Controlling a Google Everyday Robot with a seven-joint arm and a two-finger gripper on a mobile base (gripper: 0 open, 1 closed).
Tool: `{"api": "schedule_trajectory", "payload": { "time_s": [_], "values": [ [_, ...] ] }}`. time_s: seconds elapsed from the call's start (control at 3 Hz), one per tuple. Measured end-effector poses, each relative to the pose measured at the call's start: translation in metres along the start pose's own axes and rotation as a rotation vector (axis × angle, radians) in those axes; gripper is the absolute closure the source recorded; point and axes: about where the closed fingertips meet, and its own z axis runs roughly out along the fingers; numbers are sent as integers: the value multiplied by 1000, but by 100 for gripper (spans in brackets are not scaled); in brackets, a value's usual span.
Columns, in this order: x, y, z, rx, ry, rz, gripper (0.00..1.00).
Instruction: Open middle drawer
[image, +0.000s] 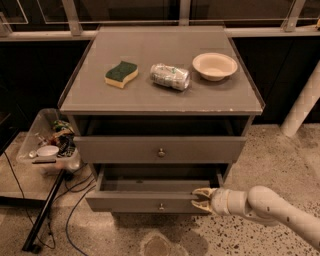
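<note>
The claw (199, 200) sits at the front of the desk (150, 97), low on its right side. Its two pale fingers (202, 191) are closed, one above the other, clenched rather than released. They touch the right end of the middle drawer (135, 202). The white arm (270, 207) reaches in from the lower right, beyond the desk's right front corner.

The middle drawer is the lower of the two grey drawer fronts that show on the desk. It stands out forward from the desk front, with a small round knob (161, 205) at its centre. A narrow strip of its grey inside shows behind the front panel.

Above it is the upper drawer (125, 149), also grey with a round knob (161, 152). The space above its front is dark, so its contents cannot be made out.

Three things stand in a row on the desk top. At the left is a sponge (121, 73), green on top and yellow beneath. In the middle is a crumpled silvery can (170, 76) lying on its side. At the right is a cream bowl (214, 65), upright, showing only its plain inner surface.

Left of the desk, lower down, is a clear plastic bin (37, 120). It holds a small white cup (48, 151) and a jumble of coloured odds and ends too small to name. Dark cables (75, 200) trail on the speckled floor (280, 165) by the desk's left front corner.
</note>
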Motion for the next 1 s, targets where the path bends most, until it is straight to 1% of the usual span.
{"api": "schedule_trajectory", "payload": {
  "time_s": [0.33,1.0],
  "values": [
    [0,0,0,0,0,0,82],
    [-1,-1,6,-12,8,0,35]
  ]
}}
